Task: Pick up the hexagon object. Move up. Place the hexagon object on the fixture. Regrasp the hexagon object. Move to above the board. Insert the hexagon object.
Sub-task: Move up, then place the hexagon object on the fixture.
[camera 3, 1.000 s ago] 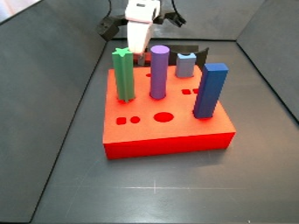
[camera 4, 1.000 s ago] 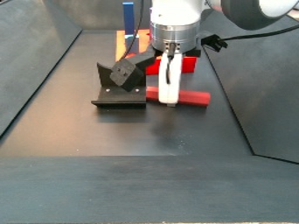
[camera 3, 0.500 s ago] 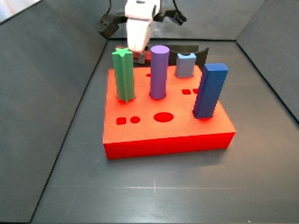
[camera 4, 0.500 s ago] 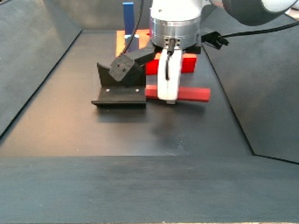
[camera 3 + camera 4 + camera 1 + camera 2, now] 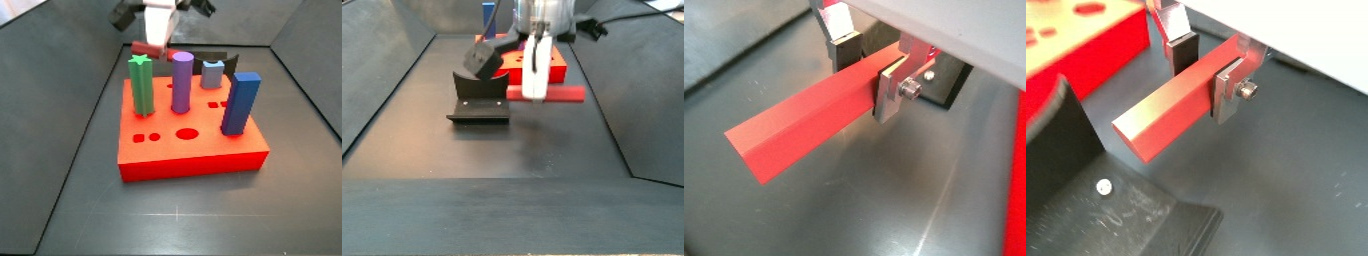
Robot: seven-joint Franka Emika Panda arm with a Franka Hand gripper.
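In a wrist view, the gripper [image 5: 869, 62] is clamped across the hexagon object [image 5: 804, 122], a long red prism. One silver finger [image 5: 889, 92] presses its near face and the other sits behind it. The peg lies level, clear of the dark floor [image 5: 844, 210] beneath it.

In a wrist view from the opposite side, the same closed gripper [image 5: 1204, 68] holds the hexagon object [image 5: 1173, 110] near its middle. The fixture [image 5: 1106, 205], a black blocky holder, lies below and just beside one end of the peg, not touching it. A corner of the red board [image 5: 1080, 45] shows beyond.

In a side view, the gripper [image 5: 155, 42] hangs high behind the board [image 5: 187, 135], carrying the hexagon object [image 5: 147, 49] as a small red bar. The board holds four upright pegs: a green star-topped peg [image 5: 140, 85], a purple round peg [image 5: 181, 82], a grey-blue short peg [image 5: 213, 73] and a blue square peg [image 5: 242, 103]. Small shaped holes lie open near its front edge.

In a side view from behind the rig, the gripper [image 5: 533, 88] holds the hexagon object [image 5: 553, 95] horizontally in the air, beside and slightly above the fixture [image 5: 478, 95]. The board [image 5: 549, 57] sits behind them.

The step in hand appears to be the lift, just before setting the peg on the fixture. To do it well, keep the grip firm and the peg level. Clear the fixture's upright bracket before moving sideways. Then lower slowly so the peg settles against the bracket without twisting in the fingers.
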